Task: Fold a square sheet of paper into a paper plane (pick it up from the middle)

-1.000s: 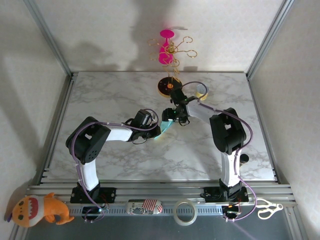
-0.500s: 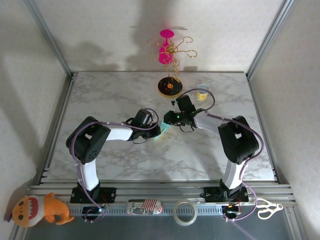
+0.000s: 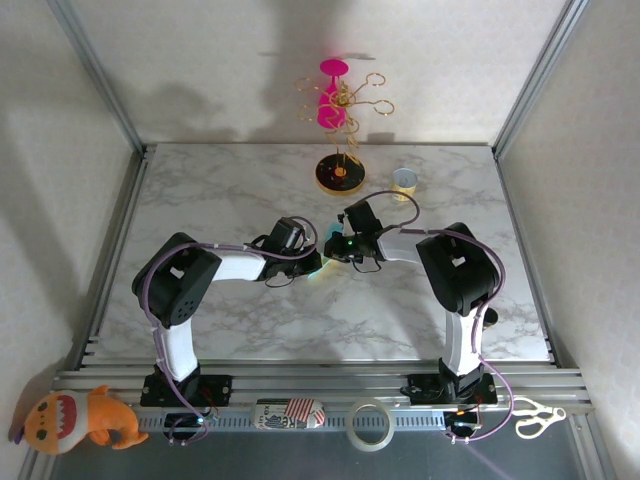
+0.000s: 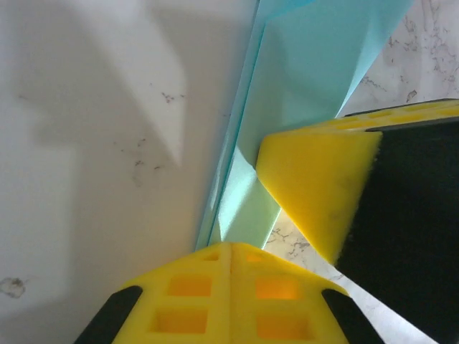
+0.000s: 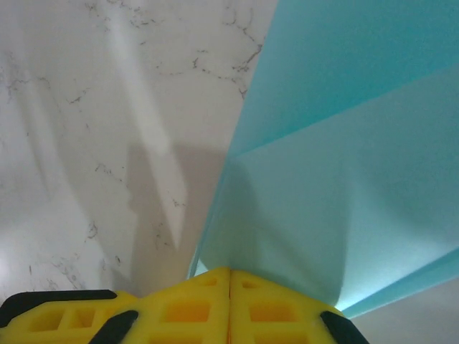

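R gripper [image 5: 229,274] nearer L gripper [image 4: 231,249]; paper plane [image 4: 308,64] diagonal btwn.

— Arm colours?
— White links, bulky rounded black joints on left arm [image 3: 240,268] and right arm [image 3: 455,265]; thin lilac cables [image 3: 143,292] looped alongside.
— And the fingers [image 4: 179,301]?
— Yellow, moulded with square pockets, black at the outer edges.
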### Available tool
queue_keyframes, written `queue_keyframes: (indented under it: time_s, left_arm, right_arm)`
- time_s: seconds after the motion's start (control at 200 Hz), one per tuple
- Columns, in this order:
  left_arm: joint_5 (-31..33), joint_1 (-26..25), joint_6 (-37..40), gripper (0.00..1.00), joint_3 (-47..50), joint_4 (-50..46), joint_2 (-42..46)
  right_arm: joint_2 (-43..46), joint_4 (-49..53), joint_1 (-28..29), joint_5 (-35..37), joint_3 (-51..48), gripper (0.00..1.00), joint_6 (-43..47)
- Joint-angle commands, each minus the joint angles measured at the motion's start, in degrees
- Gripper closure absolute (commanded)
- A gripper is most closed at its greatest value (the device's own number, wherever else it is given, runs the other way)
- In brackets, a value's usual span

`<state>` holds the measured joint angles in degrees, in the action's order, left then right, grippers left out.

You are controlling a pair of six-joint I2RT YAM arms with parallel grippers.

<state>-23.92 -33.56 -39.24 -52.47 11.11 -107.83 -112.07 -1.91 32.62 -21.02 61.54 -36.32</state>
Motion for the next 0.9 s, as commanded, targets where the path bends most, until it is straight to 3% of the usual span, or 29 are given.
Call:
queue_keyframes:
  time_s: [0.0,0.15,0.305,0.591,0.896]
  left_arm:
    - [3.55,0.43,-0.13,1.00,0.37,-6.94,-1.87]
    - [2.10,0.43,-0.04,1.00,-1.16,-7.20,0.78]
    - [-1.11,0.43,-1.07,0.93,-2.42,-4.69,4.09]
    - [-5.89,0.25,-3.44,0.95,-2.29,-1.17,1.03]
    - [-1.10,0.71,-2.02,0.97,-1.98,-4.35,0.61]
  right_arm:
    - [-2.05,1.52,0.29,2.01,-0.66,0.91,-1.20]
    - [-2.86,2.47,-0.10,2.65,-0.98,0.91,-1.24]
    - [-3.74,4.88,-0.28,3.34,-0.31,0.91,-0.61]
    - [-6.21,9.44,-0.27,4.70,1.49,0.93,-0.39]
    - [-7.20,11.45,-0.27,5.19,1.90,0.94,0.01]
